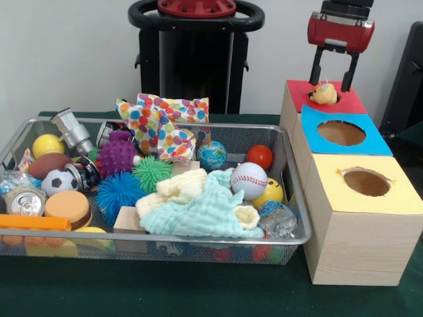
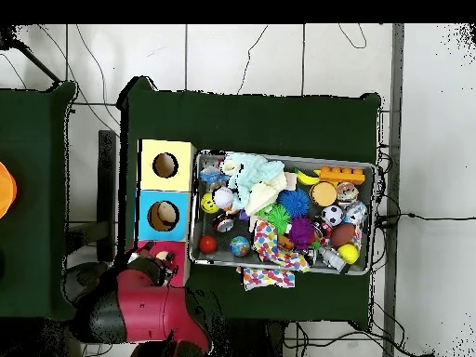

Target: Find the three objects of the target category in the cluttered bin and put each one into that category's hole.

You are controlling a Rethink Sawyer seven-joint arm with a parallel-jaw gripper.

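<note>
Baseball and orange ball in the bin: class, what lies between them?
Nothing: in the front view the baseball overlaps the orange ball.

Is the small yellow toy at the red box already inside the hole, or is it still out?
Partly in. The yellow toy sits in the red box's hole, most of it above the rim, under the open gripper.

green table [image 1: 198,290], mesh bin [image 1: 291,198], wooden boxes [image 1: 357,244]

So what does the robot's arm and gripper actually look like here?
The gripper has a glossy red, rounded box-shaped body with a dark strip across its face, topped by a black mount, and two thin black fingers beneath. From overhead, the arm is a bulky red shell with black joints.
</note>
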